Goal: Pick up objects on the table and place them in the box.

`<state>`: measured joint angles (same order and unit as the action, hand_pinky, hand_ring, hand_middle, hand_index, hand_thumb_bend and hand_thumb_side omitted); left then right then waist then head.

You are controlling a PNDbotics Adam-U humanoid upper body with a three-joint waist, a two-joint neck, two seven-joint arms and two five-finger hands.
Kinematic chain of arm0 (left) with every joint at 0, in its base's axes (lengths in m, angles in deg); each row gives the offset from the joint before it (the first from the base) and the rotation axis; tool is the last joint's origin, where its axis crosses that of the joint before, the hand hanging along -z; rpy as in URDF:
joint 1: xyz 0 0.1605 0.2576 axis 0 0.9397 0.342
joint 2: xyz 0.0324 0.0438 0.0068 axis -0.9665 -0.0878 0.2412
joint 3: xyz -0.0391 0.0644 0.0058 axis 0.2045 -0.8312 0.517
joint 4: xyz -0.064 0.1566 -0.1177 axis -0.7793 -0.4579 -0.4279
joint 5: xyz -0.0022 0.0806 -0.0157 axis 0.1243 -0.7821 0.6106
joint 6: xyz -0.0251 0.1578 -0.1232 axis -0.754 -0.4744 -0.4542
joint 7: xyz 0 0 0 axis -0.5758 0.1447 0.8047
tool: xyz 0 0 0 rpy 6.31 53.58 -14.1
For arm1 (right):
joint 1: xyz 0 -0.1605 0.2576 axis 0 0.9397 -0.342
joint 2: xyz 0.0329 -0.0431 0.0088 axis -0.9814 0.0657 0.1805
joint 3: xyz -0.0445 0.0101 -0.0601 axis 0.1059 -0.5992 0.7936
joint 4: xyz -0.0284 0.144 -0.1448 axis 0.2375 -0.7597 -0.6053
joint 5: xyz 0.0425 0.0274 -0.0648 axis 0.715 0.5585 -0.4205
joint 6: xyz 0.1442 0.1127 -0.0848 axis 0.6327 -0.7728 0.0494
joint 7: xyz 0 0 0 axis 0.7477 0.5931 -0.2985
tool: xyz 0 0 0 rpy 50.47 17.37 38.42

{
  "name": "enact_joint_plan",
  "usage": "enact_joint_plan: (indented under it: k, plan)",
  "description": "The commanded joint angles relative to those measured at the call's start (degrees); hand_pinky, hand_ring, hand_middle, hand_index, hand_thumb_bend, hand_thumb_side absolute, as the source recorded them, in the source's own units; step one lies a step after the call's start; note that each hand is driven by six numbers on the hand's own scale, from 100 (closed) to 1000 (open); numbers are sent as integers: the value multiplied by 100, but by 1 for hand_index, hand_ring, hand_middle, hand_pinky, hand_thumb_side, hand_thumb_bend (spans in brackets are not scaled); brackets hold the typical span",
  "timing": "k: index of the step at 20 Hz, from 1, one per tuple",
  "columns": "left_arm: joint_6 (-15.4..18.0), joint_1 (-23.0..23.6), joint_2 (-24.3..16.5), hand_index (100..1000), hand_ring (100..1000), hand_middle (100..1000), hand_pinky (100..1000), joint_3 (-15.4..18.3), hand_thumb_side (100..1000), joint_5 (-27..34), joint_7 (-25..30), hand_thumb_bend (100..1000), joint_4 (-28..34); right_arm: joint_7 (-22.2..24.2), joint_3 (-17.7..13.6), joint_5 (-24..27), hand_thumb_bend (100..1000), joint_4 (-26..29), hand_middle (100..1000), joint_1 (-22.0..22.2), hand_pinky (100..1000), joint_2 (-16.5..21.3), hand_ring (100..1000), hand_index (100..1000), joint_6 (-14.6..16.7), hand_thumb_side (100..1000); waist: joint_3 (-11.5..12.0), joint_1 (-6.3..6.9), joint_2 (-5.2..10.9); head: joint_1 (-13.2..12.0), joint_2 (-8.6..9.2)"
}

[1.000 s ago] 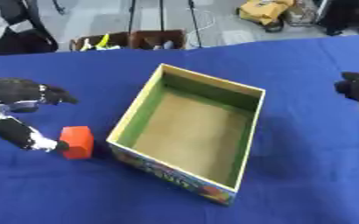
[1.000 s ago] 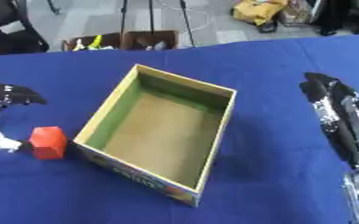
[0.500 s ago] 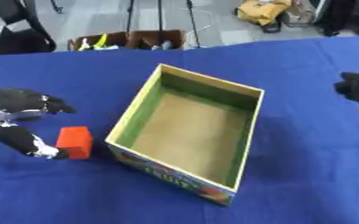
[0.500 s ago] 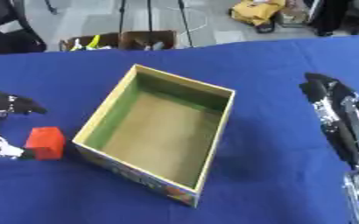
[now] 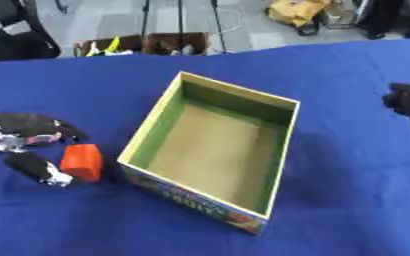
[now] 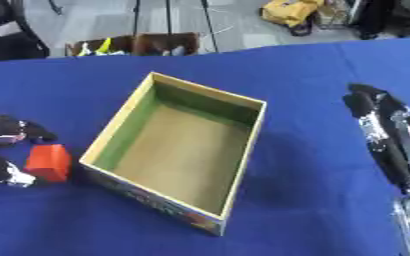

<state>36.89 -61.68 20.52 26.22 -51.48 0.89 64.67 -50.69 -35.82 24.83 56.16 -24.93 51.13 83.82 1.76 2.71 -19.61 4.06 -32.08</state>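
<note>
Our left hand [image 5: 29, 145] brackets the orange block [image 5: 82, 161] on the blue table [image 5: 357, 200], fingers spread, the thumb touching it, just beside the open box's [image 5: 210, 150] left wall. Our right hand [image 6: 383, 132] rests straight-fingered, well apart from the box.

A big open box [image 5: 210, 155] sits in the middle of a blue table [image 5: 348, 190], with green walls inside and a brown bottom. Just to its left is a small orange block [image 5: 82, 161], and the robot's left hand [image 5: 25, 145] is right beside it, with its fingers above the block and its thumb [image 5: 38, 168] below, spread around it. At the right edge, well away from the box, the dark tip of the right hand [image 5: 408, 100] shows.
</note>
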Motion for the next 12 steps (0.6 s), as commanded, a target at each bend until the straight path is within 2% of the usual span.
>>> enact_joint_plan:
  k: [1,5,12]
  plan:
    - [773,-114,-69,955,792,789,600,36,831,-5,746,545,-28,-7,-42,-38,462,44,696,-48,838,99,773,850,23,1000,-13,-2,95,-27,71]
    - [771,-110,-38,917,770,737,573,39,818,-46,746,536,-74,-11,-51,-45,461,39,696,-44,838,94,773,850,23,1000,-27,-1,88,-25,80]
    - [562,-139,-25,782,645,563,432,184,705,-53,746,345,164,-10,-64,-54,461,35,697,-38,839,91,773,850,23,1000,-12,2,88,-14,73]
